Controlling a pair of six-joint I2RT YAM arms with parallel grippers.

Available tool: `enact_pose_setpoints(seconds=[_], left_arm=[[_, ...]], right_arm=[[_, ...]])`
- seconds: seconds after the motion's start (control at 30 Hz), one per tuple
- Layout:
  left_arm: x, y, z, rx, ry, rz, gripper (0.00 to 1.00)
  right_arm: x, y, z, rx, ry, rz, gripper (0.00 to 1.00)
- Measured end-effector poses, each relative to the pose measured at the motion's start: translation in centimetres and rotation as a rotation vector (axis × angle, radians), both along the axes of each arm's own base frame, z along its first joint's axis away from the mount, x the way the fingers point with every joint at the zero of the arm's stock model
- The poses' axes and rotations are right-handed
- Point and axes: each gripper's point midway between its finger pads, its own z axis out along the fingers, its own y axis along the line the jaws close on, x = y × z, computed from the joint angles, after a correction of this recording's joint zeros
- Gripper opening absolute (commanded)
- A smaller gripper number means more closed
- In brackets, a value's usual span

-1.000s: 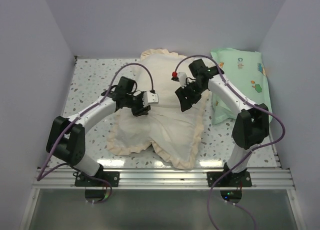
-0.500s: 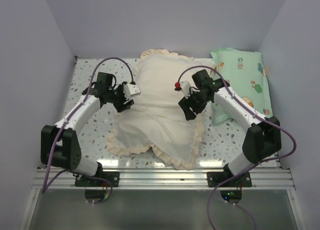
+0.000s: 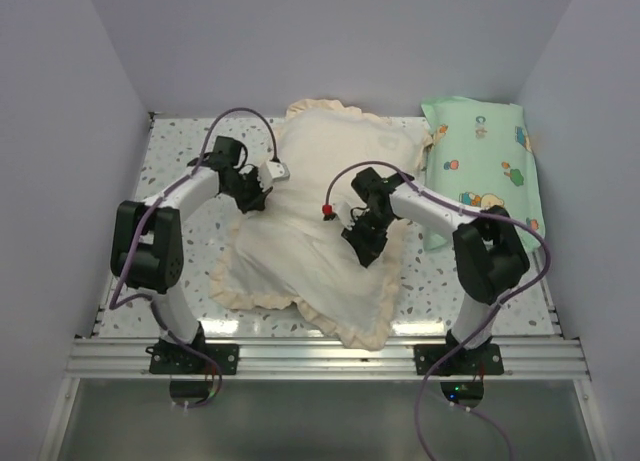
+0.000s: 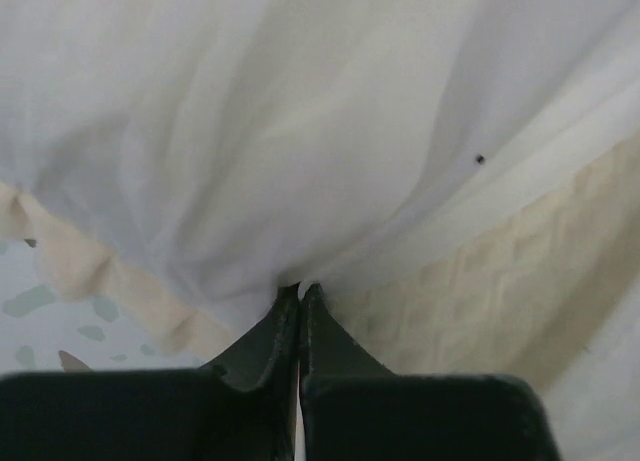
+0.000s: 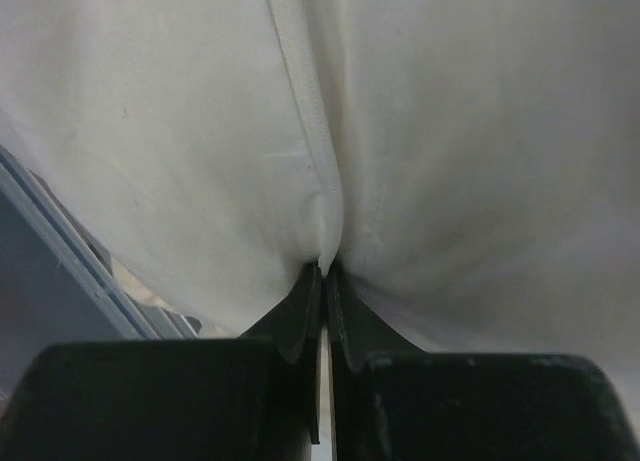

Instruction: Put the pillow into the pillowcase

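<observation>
Pillowcase (image 3: pixel 310 176) lies cream face up across the middle of the worktop (image 3: pixel 180 171), with both of our hands on it and its ruffled trim (image 3: pixel 250 293) running round the near edge.

Our left hand (image 3: pixel 258 196) sits at the left edge of the case. Its fingers (image 4: pixel 262 341) are pressed together, nipping a fold of the pale cloth at their tips, and creases fan away from the pinch. Just right of those tips, under the raised edge of the cloth, we see the case's other layer as a cream-yellow quilted surface partly covered by the upper one. Left of the tips, the trim rests on the speckled worktop.

Our right hand (image 3: pixel 364 247) is on the near right part of the case, well apart from the left hand. Its fingers (image 5: pixel 300 311) are shut tight on the cloth where a stitched seam (image 5: pixel 305 111) runs straight down into the tips, and the fabric bunches on both sides of the grip.

From above we can make out the pillow apart from the case, which swells a little beyond both hands.

Right of the right hand and farther back, the mint-green pillow (image 3: pixel 485 161) with cartoon prints lies along the side wall, just beside the case. The right arm hides whether the two touch.
</observation>
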Motion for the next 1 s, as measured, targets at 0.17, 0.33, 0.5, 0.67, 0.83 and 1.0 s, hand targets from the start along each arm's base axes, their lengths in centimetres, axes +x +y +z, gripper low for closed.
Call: enact_pose_setpoints(seconds=[0.17, 0.33, 0.5, 0.67, 0.83, 1.0], left_arm=[[7.0, -0.5, 1.8, -0.006, -0.042, 0.069, 0.24], [15.0, 2.9, 6.6, -0.006, -0.175, 0.243, 0.63], [15.1, 7.6, 11.8, -0.111, -0.206, 0.423, 0.66], [6.8, 8.3, 13.5, -0.155, -0.177, 0.493, 0.65], [4.2, 7.9, 11.4, -0.156, -0.113, 0.58, 0.63], [3.0, 8.3, 6.6, -0.156, 0.035, 0.686, 0.64]], right_arm=[[-1.4, 5.0, 0.4, 0.1, 0.034, 0.087, 0.0], [-1.0, 16.8, 3.4, 0.284, -0.045, 0.141, 0.34], [1.5, 21.5, 7.7, 0.414, -0.042, 0.074, 0.52], [10.8, 13.3, 11.8, 0.453, -0.156, -0.2, 0.5], [17.2, 3.3, 10.5, 0.26, -0.369, -0.412, 0.47], [18.0, 1.3, 4.7, 0.07, -0.389, -0.387, 0.47]])
